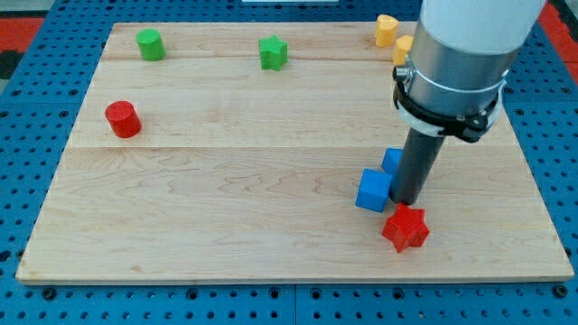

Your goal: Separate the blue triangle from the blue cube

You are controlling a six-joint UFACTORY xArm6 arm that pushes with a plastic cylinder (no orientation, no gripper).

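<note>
While we scan from the view's left, we first meet the red cylinder (122, 119) near the board's (226, 217) left edge, with the green cylinder (150, 43) above it toward the top-left corner. Further right along the top sits the green star (272, 52). Right of centre, toward the bottom, the blue cube (373, 190) lies with the blue triangle (392, 160) just beside it at its upper right, partly hidden behind our rod, so we cannot tell if the two touch. Our tip (406, 200) has no jaws to open or close; it stands at the cube's right side, just below the triangle. The red star (405, 227) lies immediately below the tip. Two yellow blocks (387, 30) sit at the top, the right one partly hidden by the arm.
</note>
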